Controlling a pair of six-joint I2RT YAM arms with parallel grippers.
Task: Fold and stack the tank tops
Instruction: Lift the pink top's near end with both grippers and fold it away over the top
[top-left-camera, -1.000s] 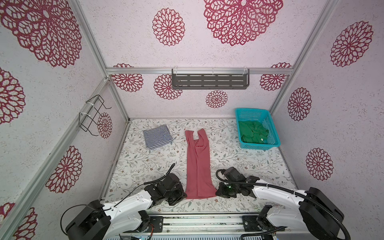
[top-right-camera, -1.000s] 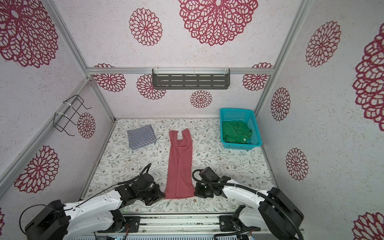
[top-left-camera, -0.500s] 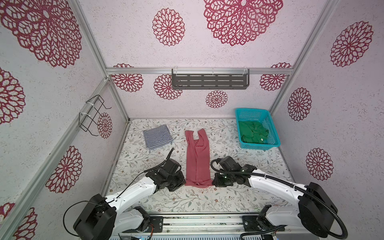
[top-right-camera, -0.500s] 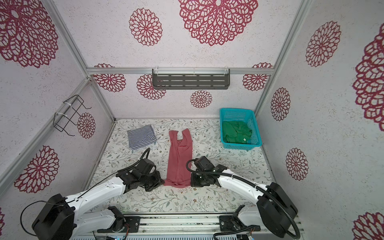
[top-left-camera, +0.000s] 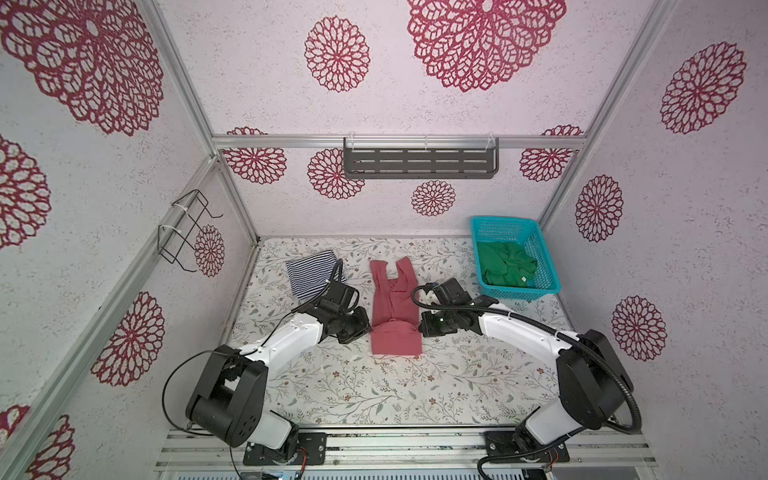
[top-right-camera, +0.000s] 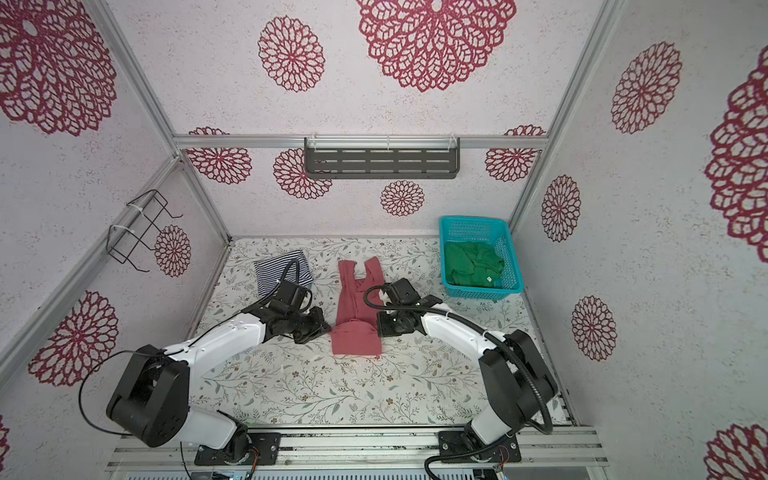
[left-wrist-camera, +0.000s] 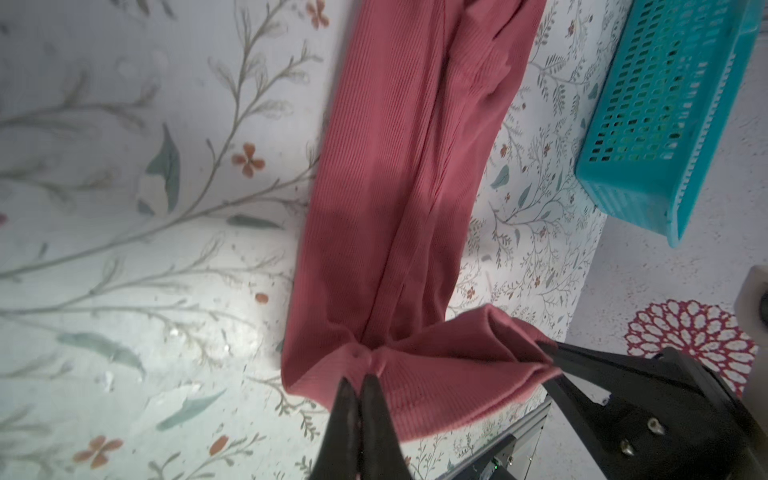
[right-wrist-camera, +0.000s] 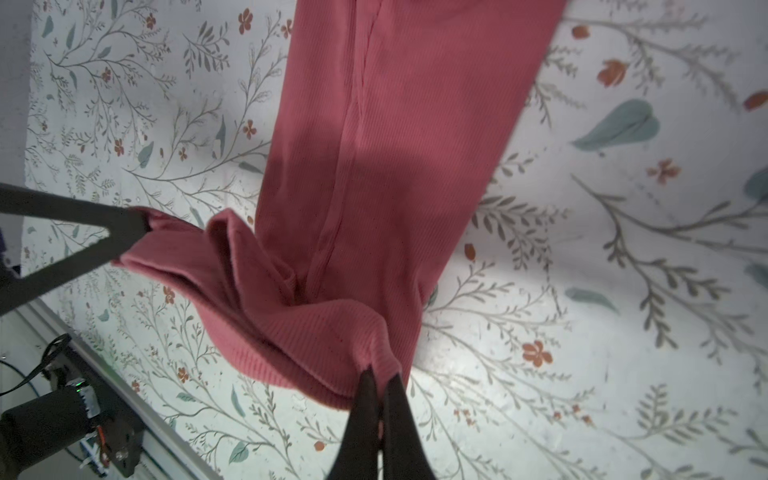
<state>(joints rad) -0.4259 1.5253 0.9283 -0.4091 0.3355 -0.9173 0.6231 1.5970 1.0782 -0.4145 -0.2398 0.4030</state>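
Right of frame, the teal basket (top-left-camera: 503, 227) holds the green tank top (top-left-camera: 505, 266). At centre, left gripper (left-wrist-camera: 360, 380) and right gripper (right-wrist-camera: 380, 376) clamp the red-pink tank top (top-left-camera: 392, 299) by its hem; the striped tank top (top-left-camera: 309, 274) lies left

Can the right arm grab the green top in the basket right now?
Probably not yet: the right claw is shut on the pink top. The basket sits close by, open on top.

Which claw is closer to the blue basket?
The right claw. It pinches the pink top on the side facing the basket; the left claw pinches its other side, farther away.
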